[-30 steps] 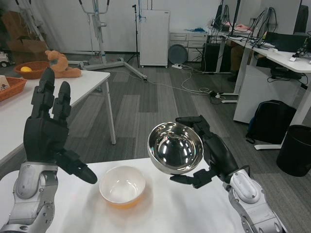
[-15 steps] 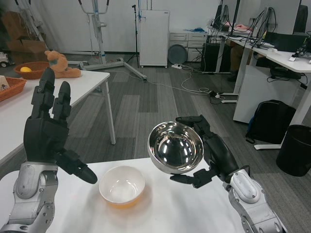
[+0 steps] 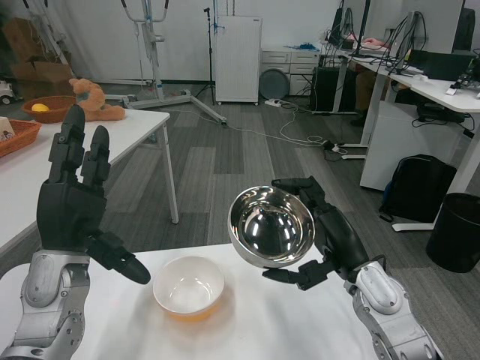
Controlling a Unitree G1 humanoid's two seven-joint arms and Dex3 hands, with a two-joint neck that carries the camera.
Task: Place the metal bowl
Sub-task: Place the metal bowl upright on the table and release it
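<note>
- Head view: metal bowl (image 3: 271,227) is held tilted at centre frame, raised above the white table (image 3: 285,322), its opening turned toward the camera.
- Bowl is gripped by the right hand (image 3: 326,236), fingers curled over its far rim and under its base.
- Left hand (image 3: 75,202) is raised at left, fingers extended and apart, nothing held.
- White bowl (image 3: 188,288) is seen on the table, lower centre-left.

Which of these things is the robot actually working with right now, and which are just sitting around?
In the job:
metal bowl, held up by the right robot hand
white bowl on the table, possibly its target

Lying about:
left robot hand, raised and empty
teddy bear
orange basket
black bin
</note>
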